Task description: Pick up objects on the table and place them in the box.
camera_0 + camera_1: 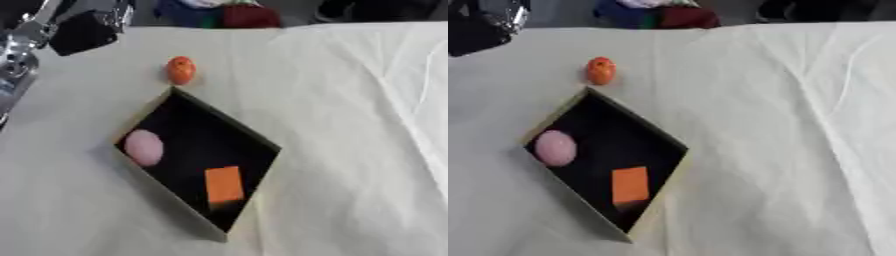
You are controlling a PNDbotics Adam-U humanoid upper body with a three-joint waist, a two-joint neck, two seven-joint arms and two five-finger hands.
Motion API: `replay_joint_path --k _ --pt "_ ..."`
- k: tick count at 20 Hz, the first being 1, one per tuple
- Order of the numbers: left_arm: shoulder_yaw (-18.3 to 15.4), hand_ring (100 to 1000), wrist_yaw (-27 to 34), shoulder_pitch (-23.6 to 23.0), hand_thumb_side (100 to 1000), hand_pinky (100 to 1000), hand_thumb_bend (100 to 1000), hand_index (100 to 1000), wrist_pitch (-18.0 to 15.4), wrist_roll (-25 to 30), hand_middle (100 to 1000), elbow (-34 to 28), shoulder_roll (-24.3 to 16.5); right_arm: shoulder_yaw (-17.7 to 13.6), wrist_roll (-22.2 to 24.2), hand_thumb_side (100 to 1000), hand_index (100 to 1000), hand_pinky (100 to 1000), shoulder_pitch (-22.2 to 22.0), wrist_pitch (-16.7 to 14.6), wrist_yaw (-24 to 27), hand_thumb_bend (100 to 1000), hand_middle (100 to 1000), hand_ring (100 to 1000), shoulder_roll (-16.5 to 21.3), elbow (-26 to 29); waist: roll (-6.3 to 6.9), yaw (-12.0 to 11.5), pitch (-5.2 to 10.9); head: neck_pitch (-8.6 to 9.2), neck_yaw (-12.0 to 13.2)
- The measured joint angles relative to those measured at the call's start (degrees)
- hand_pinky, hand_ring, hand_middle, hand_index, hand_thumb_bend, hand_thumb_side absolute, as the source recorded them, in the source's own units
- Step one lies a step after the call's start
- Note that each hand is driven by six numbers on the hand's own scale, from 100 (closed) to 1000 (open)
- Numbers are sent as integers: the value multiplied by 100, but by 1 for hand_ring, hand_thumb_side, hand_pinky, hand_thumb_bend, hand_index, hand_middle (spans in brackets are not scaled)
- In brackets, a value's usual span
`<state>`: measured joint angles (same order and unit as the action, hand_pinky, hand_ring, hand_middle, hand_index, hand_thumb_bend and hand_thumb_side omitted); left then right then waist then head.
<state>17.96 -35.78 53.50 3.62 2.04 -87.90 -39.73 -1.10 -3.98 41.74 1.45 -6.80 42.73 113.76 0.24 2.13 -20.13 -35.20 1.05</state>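
We look down from the head, steeply and fairly near, onto the cloth-covered bench. Our two eyes sit side by side and share nearly everything: the box, the orange thing beyond it. The left arm, perhaps blurred, shows best in the left eye.

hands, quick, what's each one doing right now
Left hand: upper left, away from the box; open or shut cannot be told, and no object shows in it.
Right hand: not in view.
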Motion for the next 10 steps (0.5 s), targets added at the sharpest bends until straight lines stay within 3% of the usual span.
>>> replay_joint_path --k 10 --pt "-210 692 -807 598 822 614 100 800 -691 916 719 1713 544 360 -927 670 769 869 -89 29 -26 100 666 827 -25 0 30 16 0 -1 -16"
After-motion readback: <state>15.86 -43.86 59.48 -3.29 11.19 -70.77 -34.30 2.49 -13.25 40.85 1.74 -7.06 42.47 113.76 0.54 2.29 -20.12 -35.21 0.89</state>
